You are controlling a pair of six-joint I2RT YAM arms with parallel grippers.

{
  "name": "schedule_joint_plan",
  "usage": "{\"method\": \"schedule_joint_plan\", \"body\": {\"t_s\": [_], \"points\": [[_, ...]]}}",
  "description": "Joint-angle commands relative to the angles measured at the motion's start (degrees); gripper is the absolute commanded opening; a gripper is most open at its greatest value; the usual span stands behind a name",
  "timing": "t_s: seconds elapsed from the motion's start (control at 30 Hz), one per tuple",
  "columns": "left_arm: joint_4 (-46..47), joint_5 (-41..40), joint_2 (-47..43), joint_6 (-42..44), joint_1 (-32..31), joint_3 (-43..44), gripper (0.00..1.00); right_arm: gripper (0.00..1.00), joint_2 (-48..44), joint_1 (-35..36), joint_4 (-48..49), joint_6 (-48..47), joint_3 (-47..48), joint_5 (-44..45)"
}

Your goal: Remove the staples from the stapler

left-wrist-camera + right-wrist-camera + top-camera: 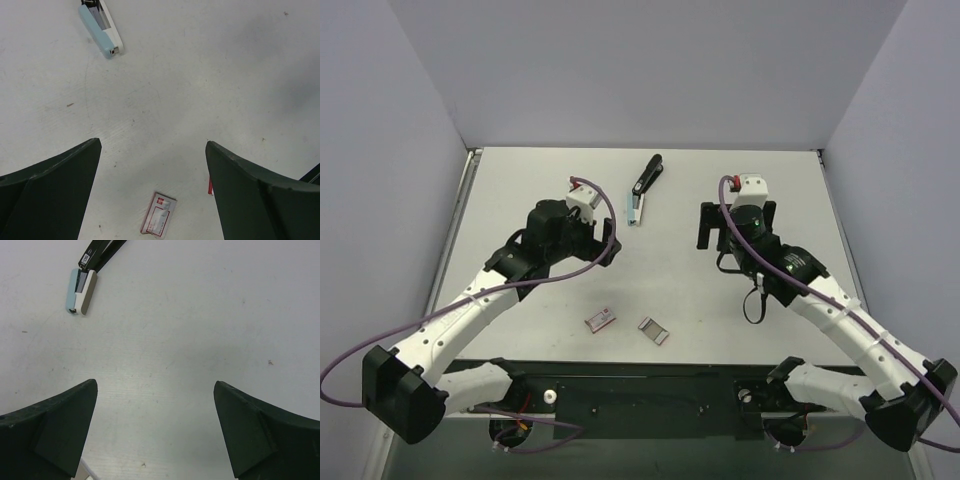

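The stapler [642,190] lies at the back middle of the table, its black top swung open and pointing away. Its pale blue rail end faces the arms. It shows at the top left of the left wrist view [102,30] and of the right wrist view [80,290]. I cannot make out the staples in any view. My left gripper [601,247] is open and empty, above the table to the near left of the stapler [152,142]. My right gripper [725,228] is open and empty to the stapler's right [155,382].
A small white packet with red markings [600,320] lies near the front edge and shows low between my left fingers [159,220]. A grey rectangular tray [653,330] lies just right of it. Grey walls close the table on the left, back and right.
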Motion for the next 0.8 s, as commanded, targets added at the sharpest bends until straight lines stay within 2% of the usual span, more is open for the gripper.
{"method": "schedule_joint_plan", "body": {"t_s": [0.0, 0.4, 0.77], "points": [[1.81, -1.55, -2.52, -1.32, -0.4, 0.9, 0.97, 0.95, 7.48, -0.4, -0.24, 3.9, 6.11, -0.11], [-0.56, -3.92, -3.75, -2.55, -0.41, 1.51, 0.97, 0.83, 26.57, -0.23, 0.72, 13.13, 16.48, -7.51], [1.46, -4.36, -8.76, -4.75, -0.32, 0.02, 0.95, 0.74, 41.32, -0.23, 1.87, 22.35, 26.67, -7.78]]}}
